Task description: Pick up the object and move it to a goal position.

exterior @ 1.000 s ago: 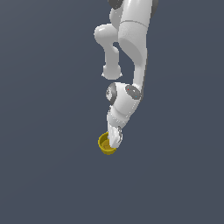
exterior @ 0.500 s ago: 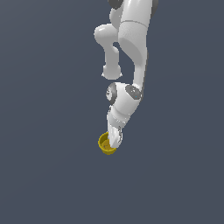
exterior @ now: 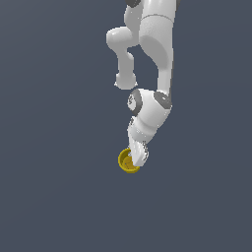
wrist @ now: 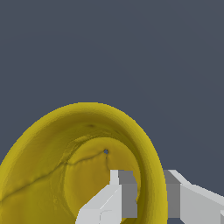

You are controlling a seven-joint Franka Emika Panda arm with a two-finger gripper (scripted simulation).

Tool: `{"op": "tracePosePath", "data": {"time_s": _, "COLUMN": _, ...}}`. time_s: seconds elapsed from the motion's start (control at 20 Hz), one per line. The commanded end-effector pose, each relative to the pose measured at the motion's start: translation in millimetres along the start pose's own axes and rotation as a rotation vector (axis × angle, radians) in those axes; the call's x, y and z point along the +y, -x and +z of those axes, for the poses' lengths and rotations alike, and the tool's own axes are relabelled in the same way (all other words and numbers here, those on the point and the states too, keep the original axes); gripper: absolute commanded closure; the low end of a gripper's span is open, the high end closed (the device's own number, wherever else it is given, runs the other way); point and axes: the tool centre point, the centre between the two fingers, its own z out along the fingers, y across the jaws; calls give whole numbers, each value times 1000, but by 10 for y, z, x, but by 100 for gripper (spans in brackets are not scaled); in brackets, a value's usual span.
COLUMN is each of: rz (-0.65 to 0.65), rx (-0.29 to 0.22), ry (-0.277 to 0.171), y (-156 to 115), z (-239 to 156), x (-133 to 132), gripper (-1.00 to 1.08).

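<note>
My arm has moved slightly since the earlier frames, toward the exterior view's right, and the cup (exterior: 127,161) has moved with it.

My hand (exterior: 137,158) points down at the cup and overlaps the side of it toward the exterior view's right. The cup is yellow and round, and in the exterior view I can see into its hollow, the opening turned partly toward the camera.

The wrist view shows the grip up close. One finger (wrist: 114,197) reaches inside the cup (wrist: 52,144), lying against the inner face of the wall. The other finger (wrist: 188,197) is outside, just beside the same stretch of rim. The yellow wall runs between the two, so my hand is clamped on the cup's wall, one finger in and one out. The inside of the cup shows a paler bottom with a dark line running across it.

Around the cup there is only a flat grey-blue background; I cannot tell whether the cup rests on a surface or hangs clear of it.
</note>
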Motion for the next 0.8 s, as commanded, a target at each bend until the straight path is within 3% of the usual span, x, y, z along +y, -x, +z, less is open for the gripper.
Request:
{"op": "tracePosePath", "data": {"time_s": 0.0, "rz": 1, "rx": -1, "ry": -4, "y": 106, "z": -173, "x": -93, "gripper": 108}}
{"op": "tracePosePath", "data": {"time_s": 0.4, "rz": 1, "rx": -1, "ry": -4, "y": 467, "z": -696, "x": -379, "gripper": 108}}
{"op": "tracePosePath", "data": {"time_s": 0.75, "rz": 1, "rx": -1, "ry": -4, "y": 616, "z": -907, "x": -514, "gripper": 108}}
